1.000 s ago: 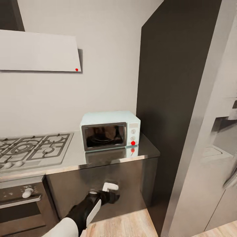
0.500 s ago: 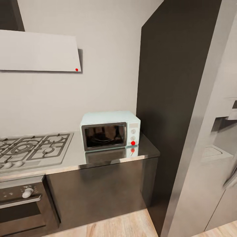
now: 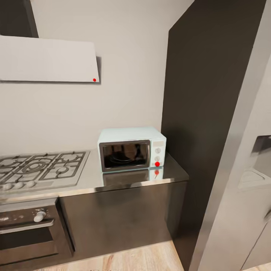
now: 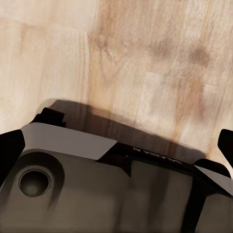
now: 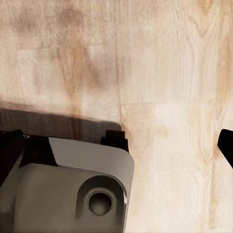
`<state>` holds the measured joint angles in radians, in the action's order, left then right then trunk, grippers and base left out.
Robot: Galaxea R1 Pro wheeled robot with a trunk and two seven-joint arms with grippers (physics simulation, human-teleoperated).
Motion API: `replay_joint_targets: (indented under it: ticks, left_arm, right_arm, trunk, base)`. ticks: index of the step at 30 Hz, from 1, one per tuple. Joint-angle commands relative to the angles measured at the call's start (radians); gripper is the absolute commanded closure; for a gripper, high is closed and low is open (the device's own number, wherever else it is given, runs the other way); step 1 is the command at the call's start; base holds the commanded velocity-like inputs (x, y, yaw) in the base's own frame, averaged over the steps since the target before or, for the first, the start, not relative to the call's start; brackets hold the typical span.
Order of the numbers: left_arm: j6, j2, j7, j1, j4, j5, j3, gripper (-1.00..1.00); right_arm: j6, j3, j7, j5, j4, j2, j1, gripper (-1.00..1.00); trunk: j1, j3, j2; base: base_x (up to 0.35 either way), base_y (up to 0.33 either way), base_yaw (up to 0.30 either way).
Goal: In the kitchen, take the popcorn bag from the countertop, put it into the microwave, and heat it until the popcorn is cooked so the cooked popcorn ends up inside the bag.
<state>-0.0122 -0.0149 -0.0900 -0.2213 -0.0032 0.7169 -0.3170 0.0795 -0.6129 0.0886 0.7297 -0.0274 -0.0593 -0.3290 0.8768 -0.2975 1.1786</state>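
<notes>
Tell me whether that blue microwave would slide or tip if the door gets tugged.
The microwave looks small and boxy, so probably light for its size. It sits on a glossy, reflective countertop, so it may slide toward the edge when pulled. Its wide, low shape suggests tipping is unlikely; skidding seems the bigger concern.

You've got a grey wall, tall dark cabinet at right, pale wood floor along the bottom.

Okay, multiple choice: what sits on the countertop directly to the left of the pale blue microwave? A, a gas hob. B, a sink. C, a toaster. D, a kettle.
A: in the head view the gas hob with its grates is set into the countertop just left of the microwave.
</notes>
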Motion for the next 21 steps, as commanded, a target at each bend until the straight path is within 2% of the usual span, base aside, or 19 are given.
replay_joint_targets:
  ticks: [1, 3, 7, 9, 10, 11, 12, 13, 14, 15, 17, 18, 20, 21]
  left_arm:
    - [-0.001, 0.0, -0.004, -0.001, 0.002, 0.01, -0.008, -1.0]
    - [-0.001, 0.0, -0.004, -0.001, 0.002, 0.01, -0.008, -1.0]
    - [0.0, -0.001, -0.004, -0.001, 0.002, 0.01, -0.009, -1.0]
    - [0.0, -0.001, -0.004, -0.001, 0.002, 0.01, -0.009, -1.0]
    - [0.0, -0.001, -0.004, -0.001, 0.002, 0.01, -0.01, -1.0]
    - [0.0, -0.001, -0.004, -0.001, 0.002, 0.01, -0.01, -1.0]
    - [0.0, -0.001, -0.004, -0.001, 0.002, 0.01, -0.009, -1.0]
    - [-0.001, -0.001, -0.004, -0.001, 0.002, 0.01, -0.009, -1.0]
    - [-0.001, 0.0, -0.004, -0.001, 0.002, 0.01, -0.009, -1.0]
    - [-0.001, 0.0, -0.004, -0.001, 0.002, 0.01, -0.009, -1.0]
    - [-0.001, 0.0, -0.004, -0.001, 0.002, 0.01, -0.009, -1.0]
    - [-0.001, 0.0, -0.004, -0.001, 0.002, 0.01, -0.009, -1.0]
    - [-0.001, 0.0, -0.004, -0.001, 0.002, 0.01, -0.009, -1.0]
    - [-0.001, -0.001, -0.004, -0.001, 0.002, 0.01, -0.009, -1.0]
  right_arm:
    - [0.002, -0.008, 0.002, 0.009, -0.001, 0.0, -0.001, -1.0]
    - [0.003, -0.007, 0.002, 0.011, -0.002, 0.002, -0.001, -1.0]
    - [0.01, -0.007, 0.003, 0.017, -0.002, 0.003, -0.001, -1.0]
    - [0.013, -0.006, 0.004, 0.035, 0.002, 0.005, -0.001, -1.0]
    - [0.009, -0.009, -0.001, 0.071, 0.023, 0.042, -0.001, -1.0]
    - [0.009, -0.009, 0.0, 0.079, 0.061, 0.07, -0.001, -1.0]
    - [0.013, -0.009, 0.003, 0.086, 0.122, 0.123, -0.001, -1.0]
    - [0.024, 0.0, 0.004, 0.102, 0.217, 0.192, -0.001, -1.0]
    - [0.037, 0.019, 0.005, 0.118, 0.29, 0.224, -0.001, -1.0]
    - [0.049, 0.038, 0.006, 0.126, 0.343, 0.234, -0.001, -1.0]
    - [0.108, 0.117, 0.02, 0.132, 0.509, 0.234, -0.001, -1.0]
    - [0.132, 0.147, 0.036, 0.131, 0.559, 0.234, -0.001, -1.0]
    - [0.179, 0.2, 0.099, 0.129, 0.653, 0.234, -0.001, -1.0]
    - [0.227, 0.237, 0.188, 0.122, 0.757, 0.234, -0.002, -1.0]
  trunk:
    - [0.0, -0.001, 0.001]
    - [0.0, -0.001, 0.001]
    - [0.0, -0.001, 0.001]
    - [0.0, -0.001, 0.001]
    - [0.0, -0.001, 0.001]
    - [0.0, -0.001, 0.001]
    - [0.0, -0.001, 0.001]
    - [0.0, -0.001, 0.001]
    - [0.0, -0.001, 0.001]
    - [0.0, -0.001, 0.001]
    - [0.0, -0.001, 0.001]
    - [0.0, -0.001, 0.001]
    - [0.0, -0.001, 0.001]
    - [0.0, -0.001, 0.001]
  base:
    - [0.0, 0.0, 0.268]
    - [0.0, 0.0, 0.263]
    - [0.0, 0.0, 0.042]
    - [0.0, 0.0, 0.007]
    - [0.0, 0.0, 0.001]
    - [0.0, 0.0, 0.0]
    - [0.0, 0.0, 0.0]
    - [0.0, 0.0, 0.0]
    - [0.0, 0.0, 0.0]
    - [0.0, 0.0, 0.0]
    - [0.0, 0.0, 0.0]
    - [0.0, 0.0, 0.0]
    - [0.0, 0.0, 0.0]
    - [0.0, 0.0, 0.0]
